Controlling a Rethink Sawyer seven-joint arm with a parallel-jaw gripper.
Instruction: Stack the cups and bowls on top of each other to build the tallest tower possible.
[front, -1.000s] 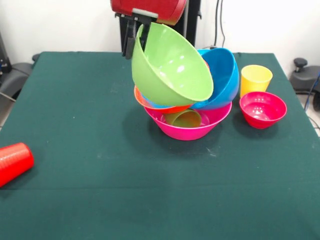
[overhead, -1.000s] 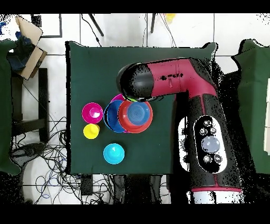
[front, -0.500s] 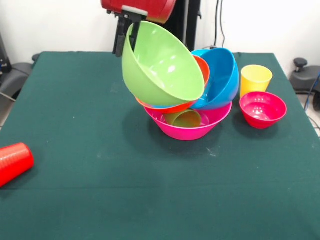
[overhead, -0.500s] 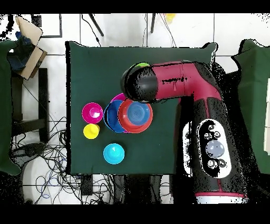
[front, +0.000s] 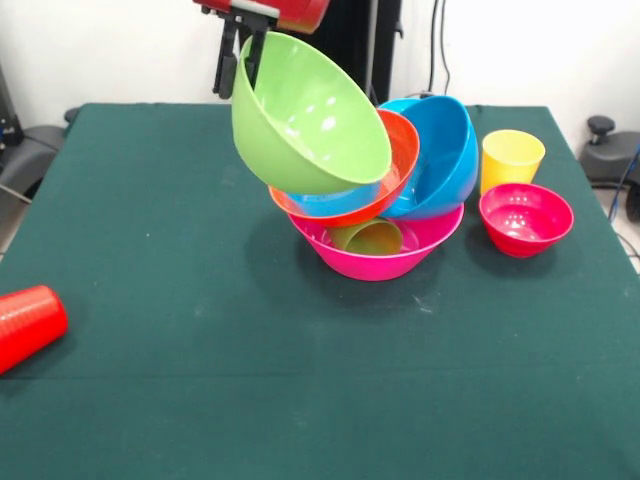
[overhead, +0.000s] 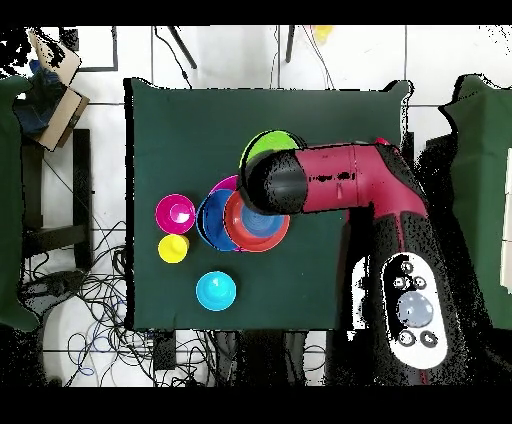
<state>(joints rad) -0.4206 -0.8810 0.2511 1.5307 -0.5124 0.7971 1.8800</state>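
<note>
My gripper (front: 238, 78) is shut on the rim of the lime green bowl (front: 310, 115), which hangs tilted above the left side of the tower. The tower's base is the pink bowl (front: 380, 262), with a green cup (front: 368, 237) lying inside it. An orange bowl (front: 398, 160) holding a small blue bowl (front: 338, 201) leans on top, and the large blue bowl (front: 447, 150) tilts on the right. In the overhead view the lime green bowl (overhead: 265, 148) sticks out past the arm (overhead: 340, 185). A yellow cup (front: 512, 158) stands upright; a red cup (front: 25, 325) lies on its side.
A small magenta-red bowl (front: 525, 218) sits right of the tower, in front of the yellow cup. A cyan bowl (overhead: 216, 290) stands alone on the green cloth (overhead: 170, 130). Cables and a cardboard box (overhead: 55, 90) lie on the floor off the table.
The gripper has shifted left in the front view, carrying the lime green bowl sideways. More of the orange bowl and its small blue bowl now show.
</note>
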